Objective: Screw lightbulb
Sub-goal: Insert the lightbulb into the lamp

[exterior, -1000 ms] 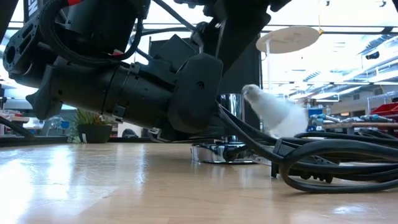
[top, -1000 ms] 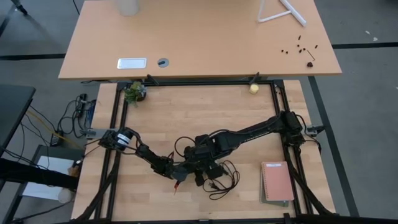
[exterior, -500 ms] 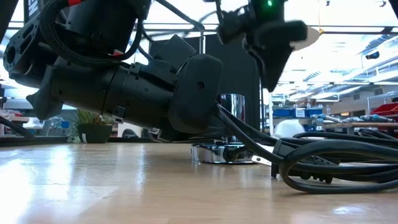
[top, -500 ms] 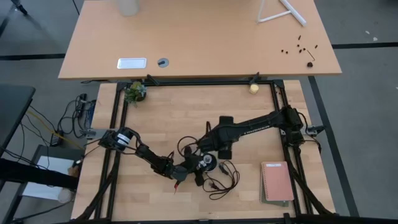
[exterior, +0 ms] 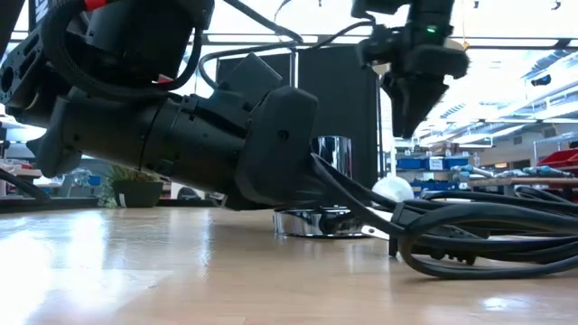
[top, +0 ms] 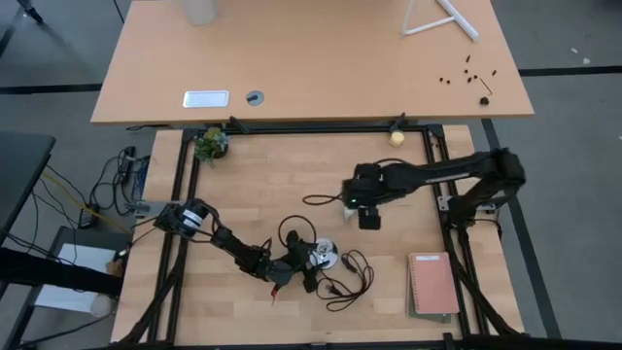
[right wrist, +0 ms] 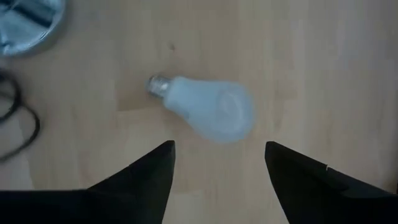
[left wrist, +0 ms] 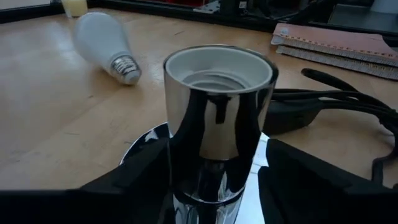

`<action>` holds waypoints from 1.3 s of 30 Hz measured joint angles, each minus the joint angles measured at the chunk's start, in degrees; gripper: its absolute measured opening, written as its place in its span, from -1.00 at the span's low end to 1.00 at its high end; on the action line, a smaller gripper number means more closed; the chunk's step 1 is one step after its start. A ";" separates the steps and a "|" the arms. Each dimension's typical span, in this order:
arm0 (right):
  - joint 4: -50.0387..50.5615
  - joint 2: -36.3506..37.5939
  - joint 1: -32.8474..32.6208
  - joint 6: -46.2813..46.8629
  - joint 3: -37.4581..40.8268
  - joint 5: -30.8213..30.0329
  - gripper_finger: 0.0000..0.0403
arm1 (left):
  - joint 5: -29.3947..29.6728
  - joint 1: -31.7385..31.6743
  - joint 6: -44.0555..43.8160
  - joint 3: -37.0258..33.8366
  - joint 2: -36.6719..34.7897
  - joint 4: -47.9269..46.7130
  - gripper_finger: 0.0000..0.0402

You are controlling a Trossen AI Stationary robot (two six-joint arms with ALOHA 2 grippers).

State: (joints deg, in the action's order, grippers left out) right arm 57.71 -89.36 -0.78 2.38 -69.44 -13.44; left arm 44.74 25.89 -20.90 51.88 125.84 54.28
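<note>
The white lightbulb (right wrist: 208,111) lies on its side on the wood table, its screw base (left wrist: 126,67) pointing toward the socket. It also shows in the high view (top: 346,205). The chrome socket (left wrist: 217,118) stands upright on its round disc (top: 321,255), its mouth empty. My left gripper (left wrist: 217,180) comes in low and nearly level, open, one finger on each side of the socket's cylinder. My right gripper (right wrist: 217,180) hangs open above the bulb, pointing down, clear of it (exterior: 417,104). My left gripper has its fingers (left wrist: 143,177) close beside the socket's cylinder (left wrist: 186,155), level, from the table's left. I cannot tell whether they touch it.
The black cord (top: 340,280) loops on the table near the socket and lies across the low view (exterior: 488,236). A pink notebook (top: 432,284) lies at the near right. A small plant (top: 209,144) and a yellowish ball (top: 397,138) sit at the far edge.
My right gripper has left the socket and gone toward the table's far right, rolling as it went. The bulb stood tilted beside the socket a second ago. It has dropped onto the table and lies on its side beyond the socket.
</note>
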 joint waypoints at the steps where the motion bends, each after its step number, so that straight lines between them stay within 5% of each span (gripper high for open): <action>1: -2.51 1.59 0.22 -2.89 2.09 0.54 0.31 | 0.10 0.02 -0.06 0.00 0.00 0.07 0.38; 9: -12.48 4.72 7.74 -14.85 10.97 8.92 0.43 | 1.87 -0.46 -0.42 -0.04 -0.91 -1.01 0.41; 17: -15.79 1.84 10.69 -22.11 9.23 8.91 0.56 | 3.50 -0.81 -2.17 -0.13 -3.19 -2.12 0.41; 28: -26.94 1.78 10.00 4.75 10.94 14.20 0.51 | 8.46 0.46 -1.83 -0.02 -3.88 -3.09 0.41; 39: -44.10 1.11 4.91 2.34 17.70 13.08 0.62 | 6.61 -1.03 -0.41 -0.02 -6.50 -5.80 0.57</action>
State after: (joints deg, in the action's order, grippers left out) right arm 13.61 -88.26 4.13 4.72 -51.74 -0.36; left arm 51.36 24.86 -21.31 51.86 119.34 48.49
